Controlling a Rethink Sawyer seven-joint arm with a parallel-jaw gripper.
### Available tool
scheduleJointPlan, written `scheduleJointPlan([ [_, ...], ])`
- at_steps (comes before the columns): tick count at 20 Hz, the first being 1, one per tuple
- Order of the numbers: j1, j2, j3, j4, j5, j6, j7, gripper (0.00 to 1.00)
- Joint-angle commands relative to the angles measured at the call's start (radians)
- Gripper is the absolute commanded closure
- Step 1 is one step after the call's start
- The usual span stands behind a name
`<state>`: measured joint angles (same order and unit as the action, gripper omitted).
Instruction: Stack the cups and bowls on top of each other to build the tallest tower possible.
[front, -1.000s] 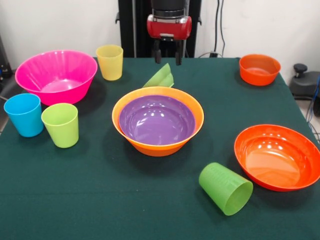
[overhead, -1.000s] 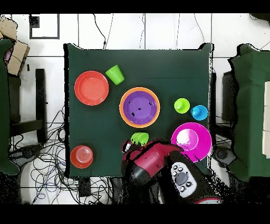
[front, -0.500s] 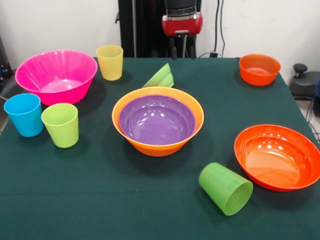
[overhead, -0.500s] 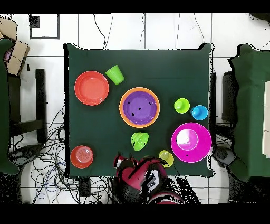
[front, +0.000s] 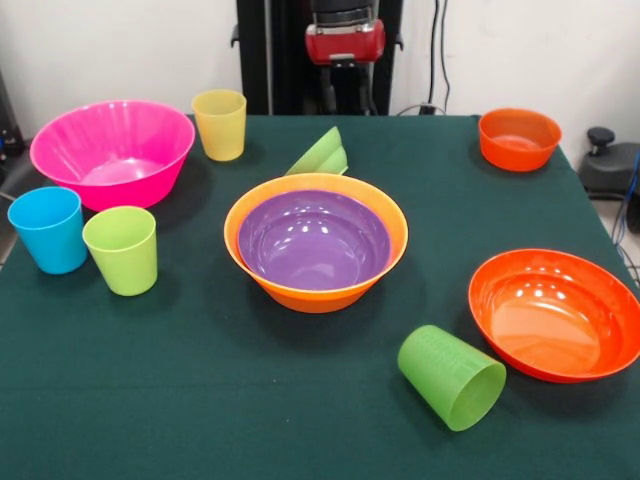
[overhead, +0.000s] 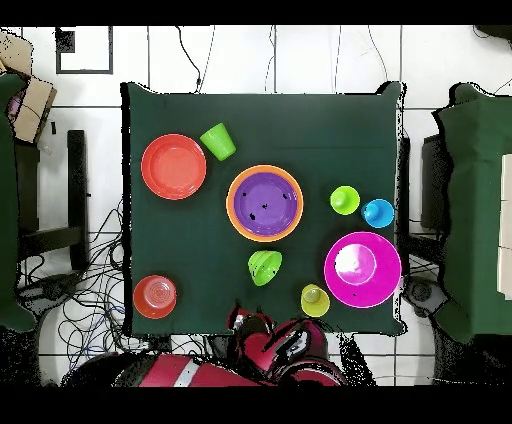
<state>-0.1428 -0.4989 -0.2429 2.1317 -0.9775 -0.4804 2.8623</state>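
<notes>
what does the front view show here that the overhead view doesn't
Only the front view shows heights: the darker green cup lying on its side, the small green bowl tipped on edge. Only the overhead view shows the whole table outline and the floor cables around it. Both share the purple bowl nested in the large orange bowl, and the gripper back at the table's edge.
</notes>
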Motion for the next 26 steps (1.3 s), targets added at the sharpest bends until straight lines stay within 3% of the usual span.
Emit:
scheduleJointPlan([
  [1, -0.047, -0.032, 0.071, -0.047, -0.071, 0.124, -0.008, 0.0],
  [6, -0.168, -0.155, 0.258, -0.004, -0.088, 0.312, 0.02, 0.0],
  [8, -0.26, -0.214, 0.384, 0.026, -0.054, 0.415, -0.011, 0.0],
  [11, -0.345, -0.257, 0.502, 0.041, 0.04, 0.521, -0.079, 0.0],
  [20, -0.498, -0.264, 0.724, -0.007, 0.215, 0.76, -0.224, 0.0],
  [26, -0.535, -0.279, 0.784, -0.008, 0.244, 0.822, -0.239, 0.0],
])
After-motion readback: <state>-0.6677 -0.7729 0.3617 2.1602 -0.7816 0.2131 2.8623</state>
